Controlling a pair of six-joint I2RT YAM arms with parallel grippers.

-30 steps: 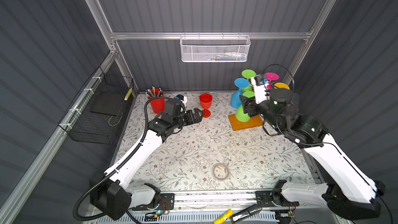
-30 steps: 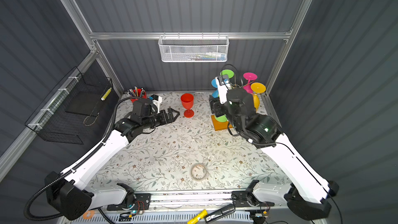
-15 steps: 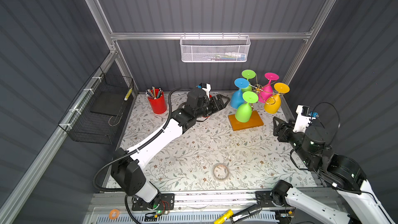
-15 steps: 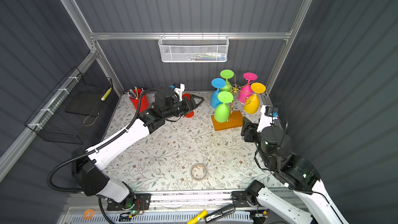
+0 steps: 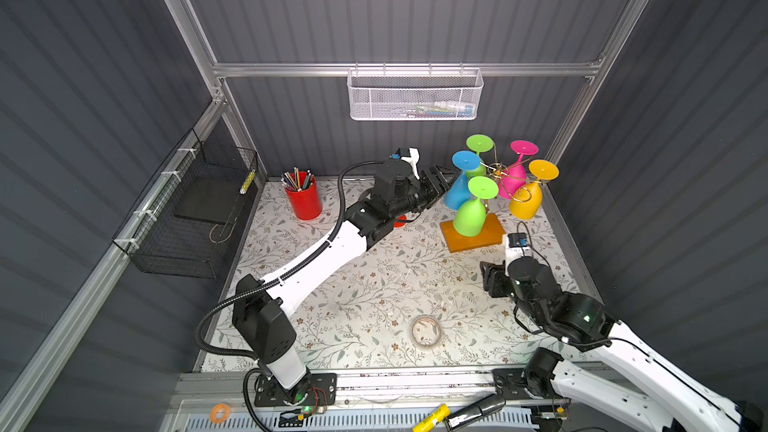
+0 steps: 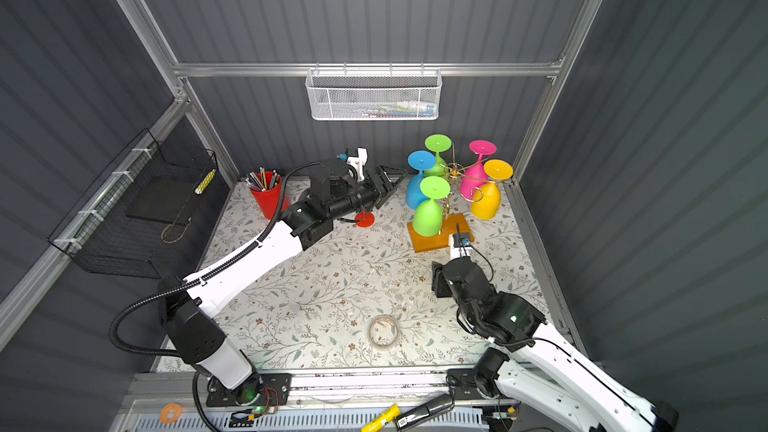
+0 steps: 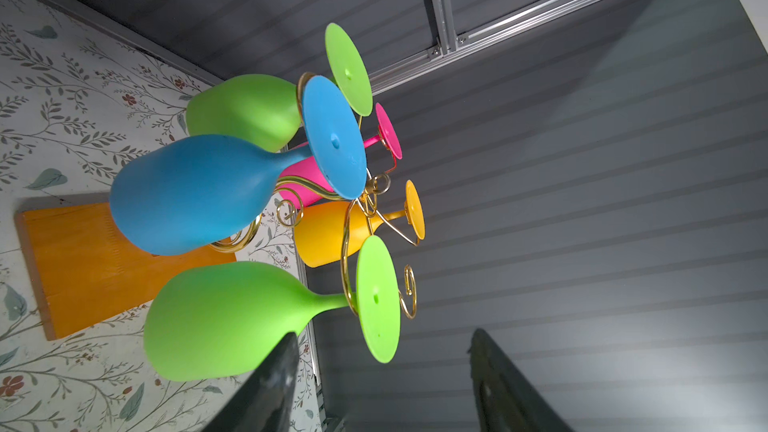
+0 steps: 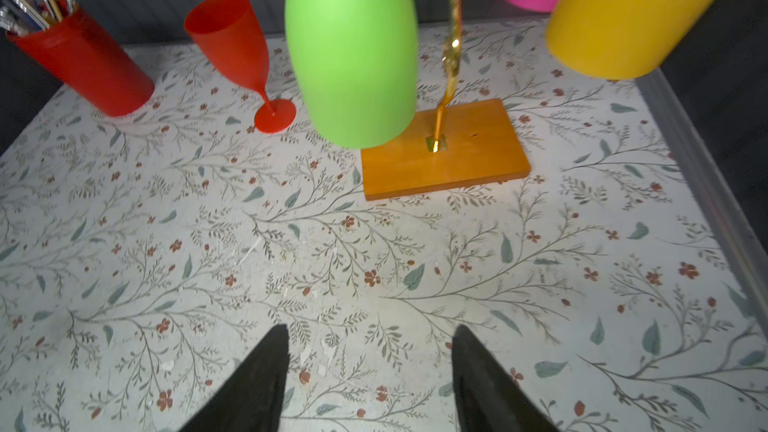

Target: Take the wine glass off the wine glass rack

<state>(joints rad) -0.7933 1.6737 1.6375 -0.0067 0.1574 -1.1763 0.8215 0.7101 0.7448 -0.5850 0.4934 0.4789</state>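
The wine glass rack [image 5: 487,234] stands at the back right of the worktop [image 5: 374,284], its gold stem straight up, and five glasses [image 5: 469,218] hang on it upside down, bowls down, flat feet up, leaning out a little. The left hand [image 5: 446,180] is just beside the blue wine glass [image 5: 457,195], fingers apart with nothing between them; the right hand [image 8: 370,329] is near the rack's base, fingers apart and empty too. The right wrist view shows a red glass [image 8: 232,43] standing upright, but in both top views the left arm [image 5: 332,251] hides all but its foot.
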